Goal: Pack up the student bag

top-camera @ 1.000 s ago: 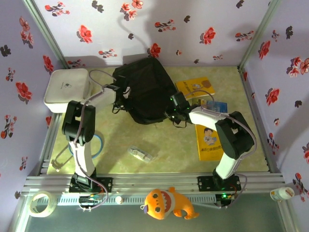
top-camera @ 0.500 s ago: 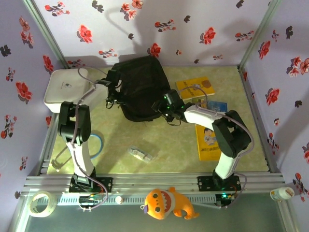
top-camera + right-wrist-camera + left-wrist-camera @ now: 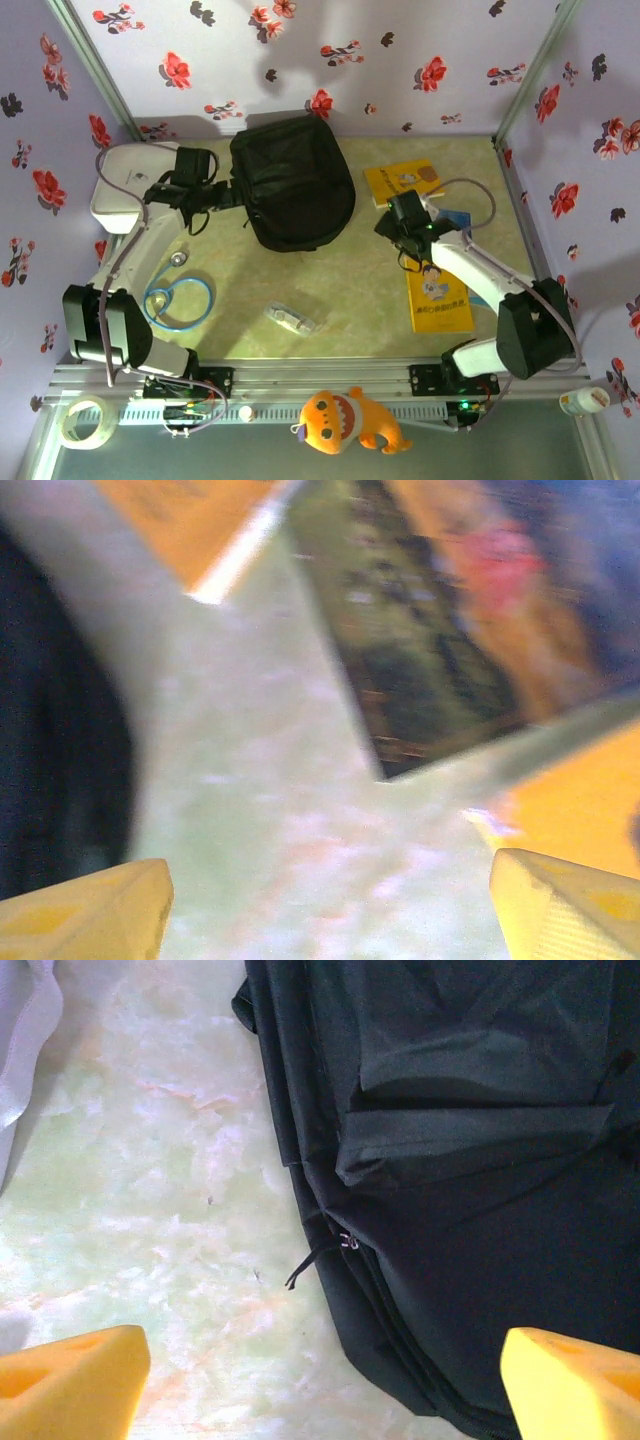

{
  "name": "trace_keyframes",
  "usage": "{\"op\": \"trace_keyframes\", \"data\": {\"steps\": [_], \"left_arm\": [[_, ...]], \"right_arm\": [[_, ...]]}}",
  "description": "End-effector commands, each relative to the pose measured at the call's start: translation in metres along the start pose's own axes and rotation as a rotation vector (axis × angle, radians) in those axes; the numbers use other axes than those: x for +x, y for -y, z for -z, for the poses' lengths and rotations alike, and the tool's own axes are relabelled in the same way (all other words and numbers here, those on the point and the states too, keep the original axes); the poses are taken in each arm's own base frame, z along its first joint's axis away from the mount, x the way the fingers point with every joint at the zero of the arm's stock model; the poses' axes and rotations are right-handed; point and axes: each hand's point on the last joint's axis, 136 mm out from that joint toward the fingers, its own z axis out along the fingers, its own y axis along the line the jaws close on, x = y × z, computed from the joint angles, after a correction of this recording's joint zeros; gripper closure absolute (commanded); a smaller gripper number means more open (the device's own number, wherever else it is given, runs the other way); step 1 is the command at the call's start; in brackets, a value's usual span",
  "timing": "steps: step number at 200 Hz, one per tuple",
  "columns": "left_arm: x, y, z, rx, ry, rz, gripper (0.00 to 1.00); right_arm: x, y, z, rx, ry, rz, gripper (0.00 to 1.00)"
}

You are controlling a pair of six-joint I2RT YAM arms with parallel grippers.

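Black fabric student bag (image 3: pixel 295 190) lies slumped upper centre, insides hidden; left gripper (image 3: pixel 320 1378) and right gripper (image 3: pixel 325 908) both spread wide, empty.

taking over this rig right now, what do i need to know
Left end effector: open, empty, at the edge of the student bag.
Right end effector: open, empty, above the table by the yellow books.
Bag lies at the table's back; open or zipped, cannot tell.
Done: nothing visibly packed.
Left: load the books lying outside it.
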Motion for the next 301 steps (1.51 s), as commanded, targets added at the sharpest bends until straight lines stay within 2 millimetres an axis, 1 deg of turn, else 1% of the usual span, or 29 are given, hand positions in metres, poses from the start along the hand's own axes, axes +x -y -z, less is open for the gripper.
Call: {"op": "trace_keyframes", "data": {"steps": [1,6,21,48,71,91,106,127,155,179,192,204,215,221,222,226,254,273,288,301], "left_arm": [[-0.009,0.008,0.006,0.057,0.060,-0.011,0.02],[-0.010,0.010,0.007,0.072,0.068,-0.018,0.00],[-0.012,0.019,0.008,0.120,0.079,-0.025,0.00],[-0.008,0.035,0.007,0.210,0.059,-0.026,0.00],[-0.004,0.043,0.007,0.252,0.047,-0.025,0.00],[-0.002,0.047,0.006,0.274,0.036,-0.019,0.00],[0.000,0.049,0.005,0.288,0.025,-0.010,0.00],[0.004,0.059,0.004,0.332,0.006,-0.002,0.00],[0.013,0.075,-0.003,0.377,-0.036,0.005,0.00],[0.027,0.087,-0.014,0.382,-0.097,0.023,0.02],[0.037,0.099,-0.020,0.397,-0.128,0.030,0.03],[0.048,0.113,-0.025,0.412,-0.162,0.024,0.04],[0.061,0.129,-0.029,0.430,-0.196,0.007,0.04],[0.067,0.137,-0.031,0.438,-0.211,-0.003,0.04],[0.068,0.139,-0.031,0.439,-0.215,-0.005,0.04],[0.073,0.145,-0.031,0.447,-0.227,-0.012,0.05],[0.101,0.184,-0.035,0.490,-0.292,-0.086,0.05],[0.119,0.207,-0.039,0.509,-0.332,-0.155,0.07],[0.130,0.223,-0.043,0.518,-0.362,-0.183,0.10],[0.141,0.234,-0.049,0.520,-0.386,-0.194,0.16]], "right_arm": [[0.012,0.056,0.003,0.196,-0.011,0.036,0.15],[0.015,0.062,0.003,0.213,-0.016,0.031,0.14],[0.021,0.078,0.000,0.256,-0.027,0.016,0.14],[0.035,0.102,-0.004,0.312,-0.061,-0.049,0.13],[0.055,0.109,-0.010,0.299,-0.120,-0.113,0.13],[0.072,0.106,-0.019,0.262,-0.183,-0.162,0.13],[0.082,0.097,-0.025,0.214,-0.229,-0.196,0.13],[0.092,0.079,-0.031,0.148,-0.284,-0.250,0.14],[0.102,0.034,-0.037,-0.008,-0.349,-0.334,0.14],[0.102,-0.007,-0.039,-0.123,-0.370,-0.356,0.15],[0.101,-0.026,-0.041,-0.171,-0.374,-0.343,0.15],[0.100,-0.037,-0.042,-0.189,-0.382,-0.325,0.18],[0.096,-0.040,-0.041,-0.192,-0.376,-0.297,0.19],[0.092,-0.040,-0.038,-0.185,-0.360,-0.276,0.20],[0.092,-0.038,-0.038,-0.175,-0.361,-0.272,0.20],[0.087,-0.040,-0.034,-0.179,-0.342,-0.258,0.20],[0.053,-0.021,-0.007,-0.110,-0.201,-0.150,0.20],[0.034,0.002,0.007,-0.049,-0.113,-0.116,0.20],[0.027,0.023,0.011,0.008,-0.074,-0.109,0.21],[0.024,0.039,0.013,0.055,-0.054,-0.102,0.23]]}}
